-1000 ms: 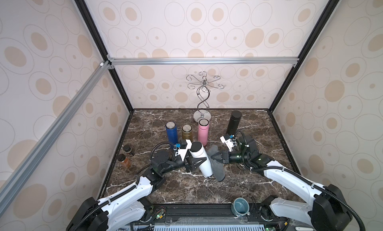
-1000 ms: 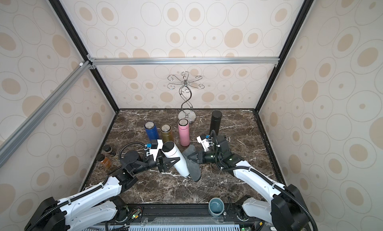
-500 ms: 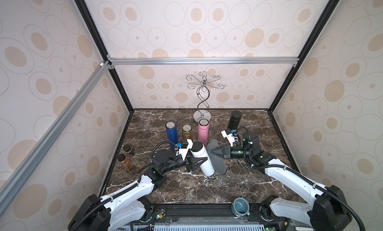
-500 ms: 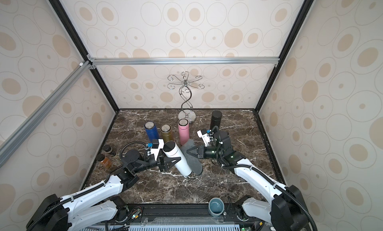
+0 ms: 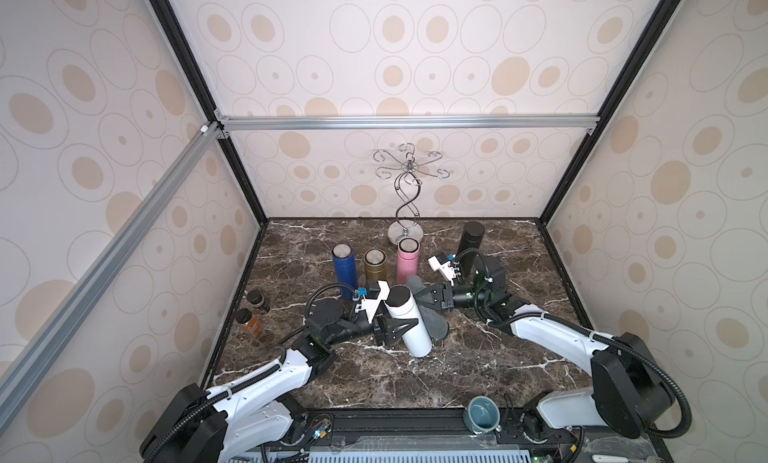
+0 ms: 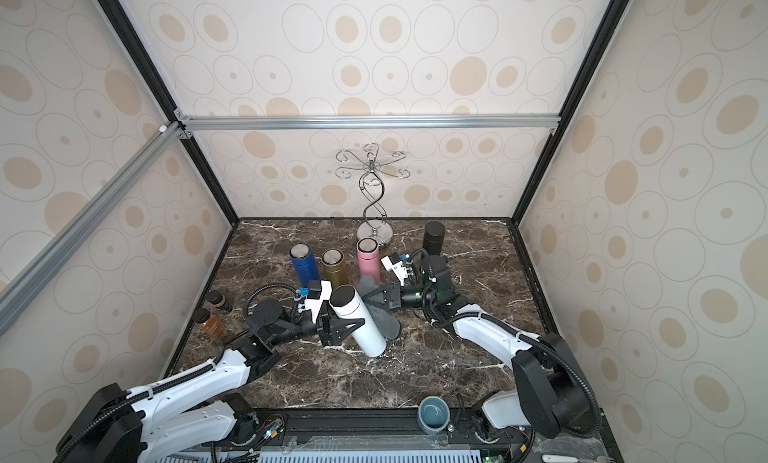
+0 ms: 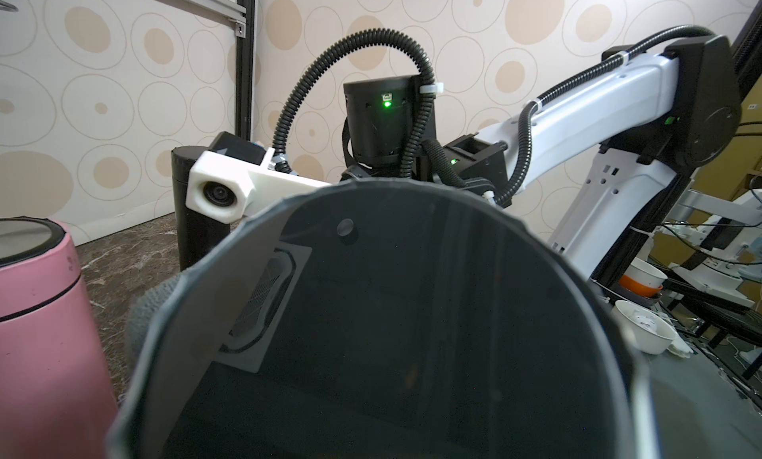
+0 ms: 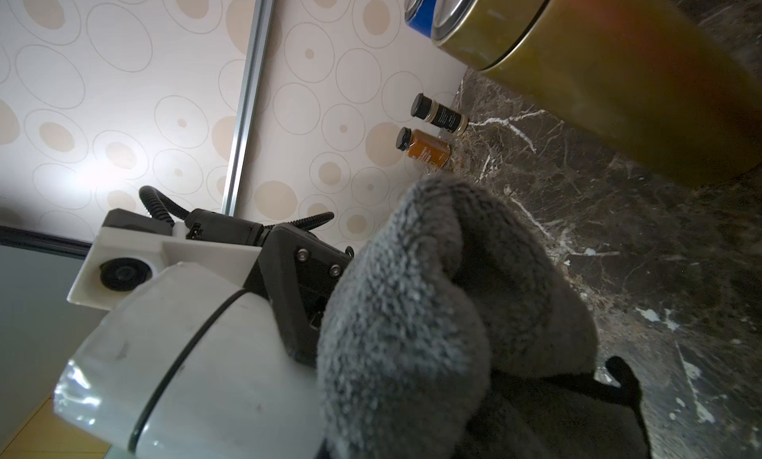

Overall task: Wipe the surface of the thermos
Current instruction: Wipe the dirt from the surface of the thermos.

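L gripper (image 5: pixel 401 326) clamps my tilted white thermos (image 5: pixel 415 336); R gripper (image 5: pixel 428 301) grips grey cloth (image 5: pixel 436 330) against it; mid-wipe, next I stroke lengthwise

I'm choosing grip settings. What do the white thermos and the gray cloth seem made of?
The white thermos looks like coated metal: smooth, faint sheen with soft highlights; plastic cannot be excluded. The gray cloth looks like soft terry or microfibre, matte; its fuzzy looped pile shows in the right wrist view.

Blue flask (image 5: pixel 345 269), gold flask (image 5: pixel 375 266), pink flask (image 5: pixel 407 260), black flask (image 5: pixel 470 241), wire stand (image 5: pixel 400 233).
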Controlling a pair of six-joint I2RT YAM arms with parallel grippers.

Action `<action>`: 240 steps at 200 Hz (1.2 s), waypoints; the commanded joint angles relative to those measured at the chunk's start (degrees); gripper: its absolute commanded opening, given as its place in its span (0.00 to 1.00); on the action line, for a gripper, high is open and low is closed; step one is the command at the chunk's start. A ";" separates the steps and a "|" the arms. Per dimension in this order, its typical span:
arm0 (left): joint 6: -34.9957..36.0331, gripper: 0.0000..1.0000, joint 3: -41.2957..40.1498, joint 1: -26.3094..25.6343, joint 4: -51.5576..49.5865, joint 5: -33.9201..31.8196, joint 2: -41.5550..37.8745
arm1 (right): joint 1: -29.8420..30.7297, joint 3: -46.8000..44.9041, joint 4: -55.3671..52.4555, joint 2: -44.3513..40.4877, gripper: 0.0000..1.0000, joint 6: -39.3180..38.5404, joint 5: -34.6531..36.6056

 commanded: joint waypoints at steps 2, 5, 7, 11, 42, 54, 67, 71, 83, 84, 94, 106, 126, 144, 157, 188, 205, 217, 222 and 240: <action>0.17 0.00 3.68 0.02 5.72 -0.50 -0.45 | 0.98 -1.75 -0.06 0.32 0.00 -0.58 -5.33; 0.21 0.00 3.68 0.03 5.63 -0.55 -0.46 | 0.98 -1.80 -0.87 0.32 0.00 -0.97 -5.29; 0.27 0.00 3.68 -0.01 5.61 -0.62 -0.46 | 0.98 -1.79 -1.46 0.26 0.00 -1.55 -5.25; 0.31 0.00 3.68 -0.01 5.53 -0.76 -0.54 | 1.00 -1.85 -2.47 0.23 0.00 -2.43 -5.19; 0.59 0.00 3.24 -0.02 4.99 -1.87 -0.92 | 0.85 -0.81 -15.72 -0.48 0.00 -11.00 0.08; 0.87 0.00 3.07 -0.01 4.84 -2.31 -0.73 | 0.90 0.39 -22.50 -1.35 0.00 -14.95 5.08; 1.40 0.00 2.97 0.02 4.09 -3.07 -0.31 | 0.84 2.03 -30.18 -2.65 0.00 -18.67 12.90; 1.63 0.00 2.90 -0.01 3.89 -3.32 -0.21 | 0.90 2.55 -32.35 -3.06 0.00 -19.75 15.79; 2.38 0.00 3.02 0.02 2.80 -4.33 0.13 | 0.94 4.13 -38.27 -4.75 0.00 -21.36 24.25; 2.47 0.00 3.04 0.05 2.62 -4.44 0.19 | 0.91 4.25 -38.65 -4.85 0.00 -21.51 24.90; 3.59 0.00 3.39 -0.03 0.86 -5.51 0.62 | 0.91 4.73 -41.28 -7.20 0.00 -21.62 30.56; 5.14 0.00 3.68 -0.09 -1.12 -7.22 1.16 | 0.93 4.54 -42.45 -11.21 0.00 -21.16 35.00; 5.48 0.00 2.15 -0.09 0.21 -10.38 1.38 | 0.98 3.71 -43.27 -17.54 0.00 -19.68 38.07; 5.23 0.00 1.31 -0.06 0.70 -11.44 2.03 | 1.10 4.43 -47.36 -21.55 0.00 -19.47 40.16; 6.16 0.00 1.30 -0.23 -0.64 -11.95 2.57 | 1.13 4.24 -48.54 -24.06 0.00 -19.00 41.05; 10.01 0.00 -0.64 -1.48 -2.47 -18.97 3.86 | 1.27 4.94 -49.52 -27.40 0.00 -19.70 41.67; 11.31 0.00 -1.93 -2.56 -2.32 -23.45 4.46 | 1.25 5.24 -49.97 -27.22 0.00 -19.93 42.14; 11.45 0.00 -3.29 -3.08 -0.61 -25.04 4.59 | 1.30 5.21 -49.92 -26.88 0.00 -19.93 41.72; 11.56 0.00 -3.35 -3.20 -0.67 -25.55 4.87 | 1.30 5.20 -49.75 -26.68 0.00 -19.67 41.28; 12.44 0.00 -3.04 -4.31 -1.60 -27.51 5.90 | 1.81 5.08 -49.08 -26.51 0.00 -19.55 40.86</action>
